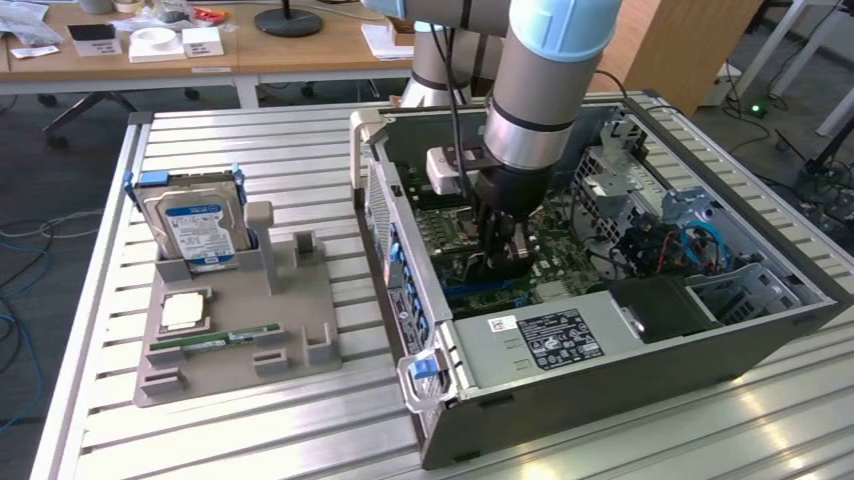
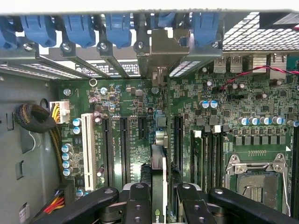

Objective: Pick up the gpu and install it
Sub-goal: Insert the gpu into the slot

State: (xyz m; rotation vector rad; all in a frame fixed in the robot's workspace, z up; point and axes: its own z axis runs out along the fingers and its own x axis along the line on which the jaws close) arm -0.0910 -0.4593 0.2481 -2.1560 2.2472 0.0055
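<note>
The gpu [image 2: 159,172] is grasped edge-on in the jaws of the gripper [image 2: 163,201], its faces hidden, over the motherboard [image 2: 131,107]. The open case [image 1: 534,425] is laid on a slatted metal table [image 1: 267,150]; desks [image 1: 200,55] are seen behind.

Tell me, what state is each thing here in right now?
case: on its side, open.
gripper: shut on the gpu.
gpu: held edge-on over the motherboard slots; seated or not, cannot tell.
CPU socket: empty.
hard drive: upright in the holder.
memory stick: resting in the holder.
</note>
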